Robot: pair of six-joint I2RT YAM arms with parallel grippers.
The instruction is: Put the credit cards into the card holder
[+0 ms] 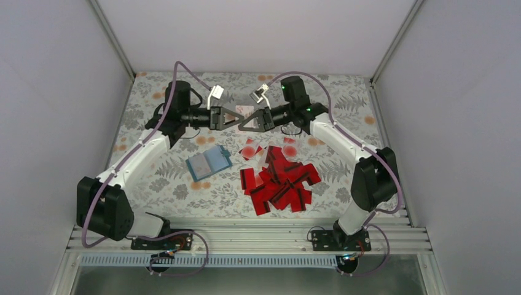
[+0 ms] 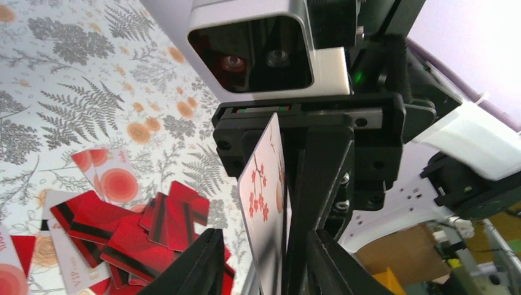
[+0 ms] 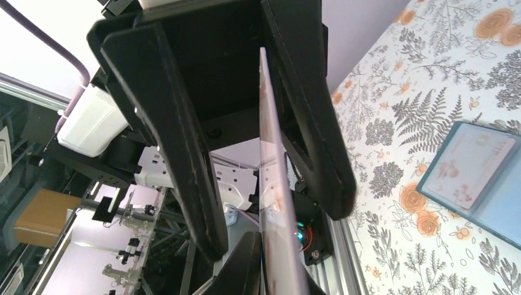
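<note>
A white credit card (image 1: pixel 244 110) with red blossoms is held flat in the air between my two grippers. My right gripper (image 1: pixel 244 125) is shut on it; in the right wrist view the card (image 3: pixel 270 172) sticks out from between that gripper's jaws (image 3: pixel 273 258). My left gripper (image 1: pixel 238 117) is open around the same card (image 2: pixel 264 184), and its left finger (image 2: pixel 196 264) stays clear of the card's face. A pile of red credit cards (image 1: pixel 279 178) lies on the table. The teal card holder (image 1: pixel 209 161) lies open left of the pile, with a pale card in its clear pocket (image 3: pixel 473 172).
The table wears a floral cloth (image 1: pixel 153 178). White walls close it in on three sides, and an aluminium rail (image 1: pixel 246 236) runs along the near edge. Two white cards with red spots (image 1: pixel 249 149) lie at the pile's far edge.
</note>
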